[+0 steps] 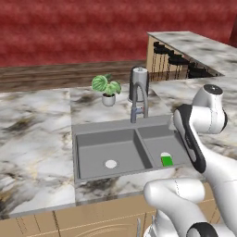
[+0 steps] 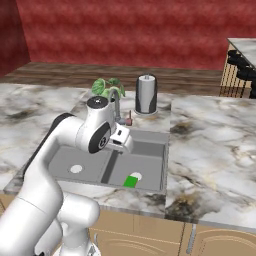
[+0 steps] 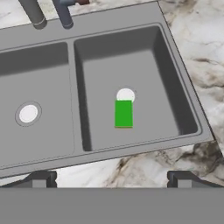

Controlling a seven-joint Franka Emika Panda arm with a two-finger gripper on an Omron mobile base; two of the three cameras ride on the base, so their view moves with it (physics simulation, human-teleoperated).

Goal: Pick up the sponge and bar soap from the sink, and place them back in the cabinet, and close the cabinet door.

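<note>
A marbled white-and-grey stone table (image 1: pixel 32 139) runs across the kitchen under a deep red textured wall (image 2: pixel 130 30), with tan wooden fronts (image 2: pixel 150 235) below its edge. Set into the stone is the sink (image 3: pixel 131 41), a matte dark grey rectangle with two basins split by a raised divider. A tall steel faucet (image 1: pixel 138 104) rises at its far rim, and beside that stand a small potted plant (image 1: pixel 107 88) with broad green leaves and a dark cylindrical holder (image 2: pixel 146 95) with a pale top.

The end effector (image 3: pixel 112 179) hangs above the near rim of the sink, looking down into it. Its two dark fingertips (image 3: pixel 41 178) stand wide apart with nothing between them.

The sponge (image 3: pixel 124 113), a flat bright green block with the basin's white drain disc partly under its far end, lies on the floor of the basin straight ahead of the end effector and below it, well clear of the fingertips. The other basin, off to the end effector's left, holds a white round drain disc (image 3: pixel 28 113).
</note>
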